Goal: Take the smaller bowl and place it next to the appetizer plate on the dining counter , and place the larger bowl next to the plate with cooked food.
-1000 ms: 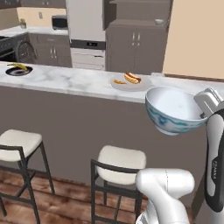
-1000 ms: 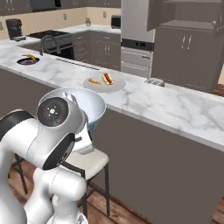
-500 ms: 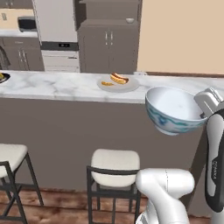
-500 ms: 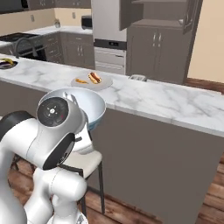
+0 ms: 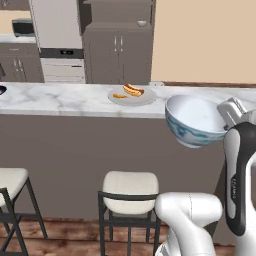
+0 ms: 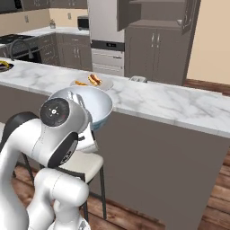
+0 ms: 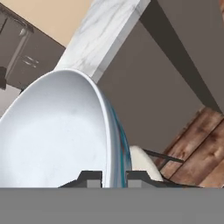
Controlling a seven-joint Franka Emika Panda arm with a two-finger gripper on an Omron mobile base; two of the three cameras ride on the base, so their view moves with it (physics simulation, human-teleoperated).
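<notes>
Your claw pinches the larger bowl by its rim alone, above tabletop height. Lift too little and the bowl could strike the edge, or slip, before it reaches the plate with cooked food.

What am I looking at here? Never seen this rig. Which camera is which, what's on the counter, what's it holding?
It is a simulated kitchen with a white robot arm on a base that drives. Two cameras ride on the base behind the arm, one to its left, one to its right. The third sits on the hand and looks along the gripper.

The dining counter has a marbled top. On it lies the plate with cooked food, pale, with orange and red pieces. Stools stand below.

The gripper is shut on the rim of the larger bowl, white with a blue-green pattern. The bowl is held in the air in front of the counter, tilted, not yet set down.
</notes>
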